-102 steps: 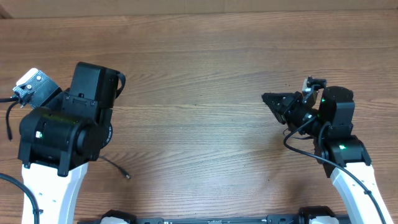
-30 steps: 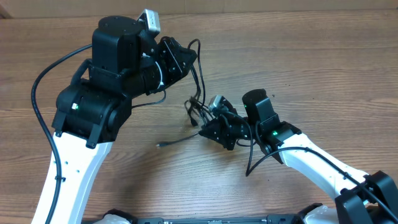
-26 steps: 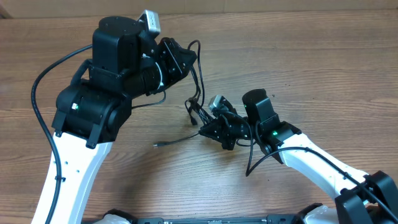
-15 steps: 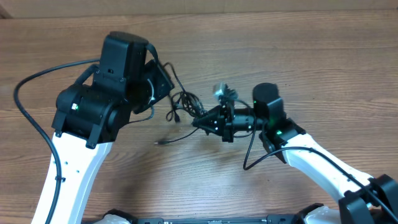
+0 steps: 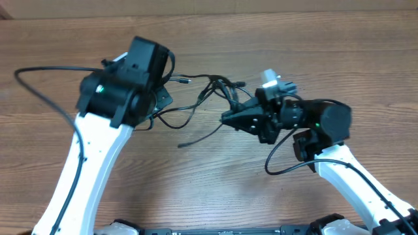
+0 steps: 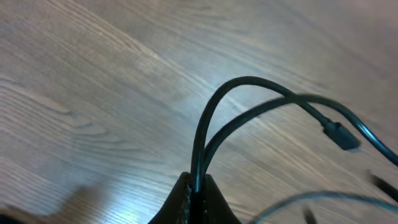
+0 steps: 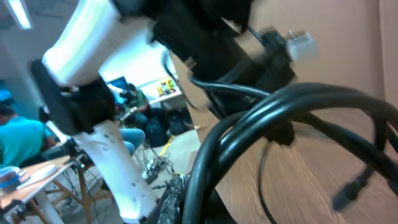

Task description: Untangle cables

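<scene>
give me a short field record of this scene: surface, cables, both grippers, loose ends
surface: wooden table
cables: thin, black, tangled, strung between the two grippers
left gripper: shut on two cable strands
right gripper: shut on the right side of the tangle
loose ends: one plug hangs free near the left gripper; another end trails below the tangle in the overhead view

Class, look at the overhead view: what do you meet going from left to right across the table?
left arm → cables → right arm
</scene>
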Robot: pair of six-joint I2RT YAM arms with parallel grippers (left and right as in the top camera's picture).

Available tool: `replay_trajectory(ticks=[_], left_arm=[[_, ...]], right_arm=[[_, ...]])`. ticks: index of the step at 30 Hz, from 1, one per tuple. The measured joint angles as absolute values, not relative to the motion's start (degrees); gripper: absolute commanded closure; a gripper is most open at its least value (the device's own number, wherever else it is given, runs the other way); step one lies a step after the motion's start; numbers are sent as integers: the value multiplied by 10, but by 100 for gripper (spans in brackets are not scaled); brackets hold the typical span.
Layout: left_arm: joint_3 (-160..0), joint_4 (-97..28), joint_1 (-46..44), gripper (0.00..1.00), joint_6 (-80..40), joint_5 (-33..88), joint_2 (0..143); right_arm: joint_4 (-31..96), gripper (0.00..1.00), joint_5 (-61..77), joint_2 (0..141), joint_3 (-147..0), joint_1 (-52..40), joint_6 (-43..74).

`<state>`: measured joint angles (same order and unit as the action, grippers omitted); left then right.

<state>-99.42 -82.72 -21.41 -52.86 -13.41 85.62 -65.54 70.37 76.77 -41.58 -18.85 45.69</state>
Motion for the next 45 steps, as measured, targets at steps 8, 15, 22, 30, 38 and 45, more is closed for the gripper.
replay_trajectory(ticks=[8, 15, 22, 30, 38, 45], left_arm=[[-994, -842, -214, 96, -526, -138, 921], [-994, -892, -216, 96, -556, -202, 940], [-994, -937, -205, 96, -594, -250, 940], [-994, -962, -153, 96, -636, -258, 940], [-994, -963, -142, 96, -642, -274, 940], [-994, -962, -142, 6, -644, -277, 940]], right_arm=[[-752, 96, 718, 767, -416, -92, 630], [-762, 96, 728, 767, -416, 4, 729], [-764, 96, 752, 767, -416, 87, 789], [-765, 96, 767, 767, -416, 152, 812], [-762, 96, 763, 767, -416, 172, 819], [-761, 96, 767, 767, -416, 172, 819]])
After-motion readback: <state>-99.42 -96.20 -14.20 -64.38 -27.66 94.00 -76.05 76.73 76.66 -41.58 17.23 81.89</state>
